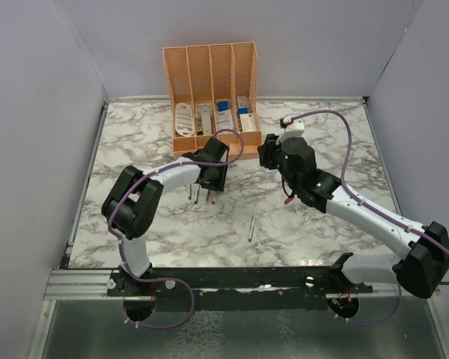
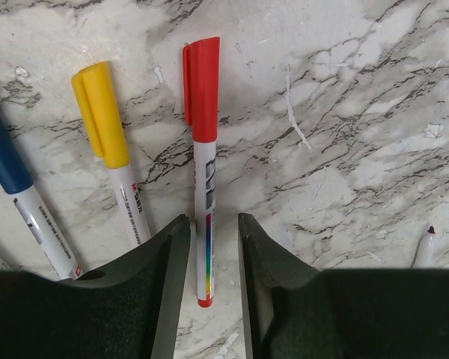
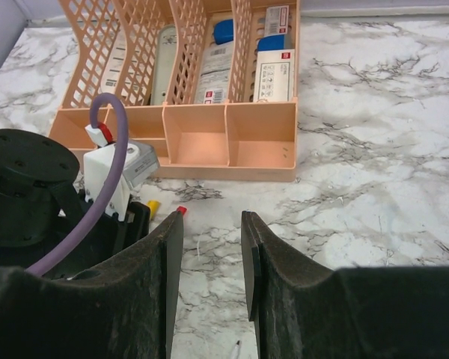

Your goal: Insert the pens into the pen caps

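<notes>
A red-capped pen (image 2: pixel 203 187) lies flat on the marble, its red cap (image 2: pixel 202 90) pointing away. My left gripper (image 2: pixel 213 224) stands open around its rear end, with a gap on each side of the barrel. Beside it lie a yellow-capped pen (image 2: pixel 105 120) and a blue-capped pen (image 2: pixel 7 164). An uncapped pen (image 1: pixel 251 224) with a purple tip (image 2: pixel 429 233) lies apart to the right. From above, my left gripper (image 1: pixel 212 183) hangs over the capped pens. My right gripper (image 3: pixel 212 221) is open with nothing in it, and from above it (image 1: pixel 268 152) hovers close to the organiser. A small magenta piece (image 1: pixel 288 199) shows under the right arm.
The peach organiser (image 1: pixel 209 97) with stubby white and blue items stands at the back centre, just beyond both grippers (image 3: pixel 232 142). The left arm's wrist and purple cable (image 3: pixel 105 149) fill the space left of the right gripper. Grey walls enclose the table.
</notes>
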`<action>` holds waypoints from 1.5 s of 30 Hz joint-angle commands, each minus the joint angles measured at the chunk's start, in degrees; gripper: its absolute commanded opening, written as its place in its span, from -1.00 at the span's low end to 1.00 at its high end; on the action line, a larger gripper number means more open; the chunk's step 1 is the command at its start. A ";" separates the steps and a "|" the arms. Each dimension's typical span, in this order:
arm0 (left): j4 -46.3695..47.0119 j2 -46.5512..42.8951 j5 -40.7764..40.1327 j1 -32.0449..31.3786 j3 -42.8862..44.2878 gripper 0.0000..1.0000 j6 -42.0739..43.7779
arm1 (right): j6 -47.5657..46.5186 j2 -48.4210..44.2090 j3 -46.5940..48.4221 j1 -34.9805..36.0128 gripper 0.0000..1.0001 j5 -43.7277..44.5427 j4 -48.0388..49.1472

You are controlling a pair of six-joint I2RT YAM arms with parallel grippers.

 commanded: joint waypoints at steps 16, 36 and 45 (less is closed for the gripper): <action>-1.77 -12.20 4.47 -1.73 0.10 -0.25 0.54 | 26.55 5.97 -0.38 -0.38 -0.25 13.32 -28.37; -3.14 -10.84 9.64 -16.14 -3.69 -0.24 -0.69 | 37.79 -0.49 -7.06 -3.90 -0.25 10.41 -36.14; -6.64 -5.45 9.48 -20.09 -0.08 -0.24 1.61 | 41.18 -4.20 -9.39 -3.95 -0.26 11.13 -38.20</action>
